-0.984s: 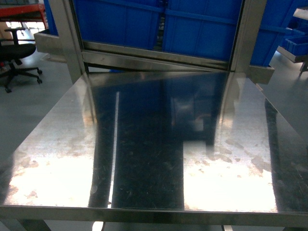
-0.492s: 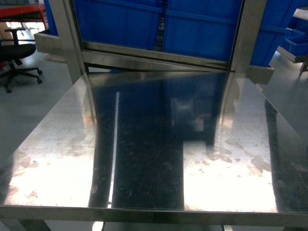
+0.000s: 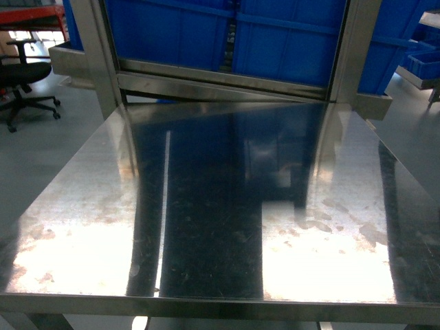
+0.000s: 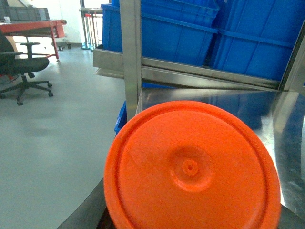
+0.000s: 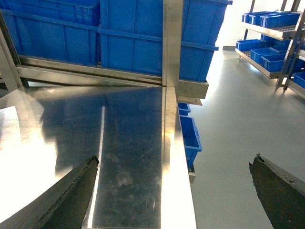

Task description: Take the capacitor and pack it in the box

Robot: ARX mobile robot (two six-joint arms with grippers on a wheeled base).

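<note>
Right gripper (image 5: 174, 191) stood wide open in front of steel table (image 3: 206, 206). Left gripper held orange capacitor. No box visible; best locate it first.

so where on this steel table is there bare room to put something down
In the head view the steel table shows nothing on it, from the near edge back to the rail under the blue bins and out to both side edges. The right gripper hangs open in front of its near edge. At the left side, the left wrist view is mostly filled by the orange capacitor.
</note>
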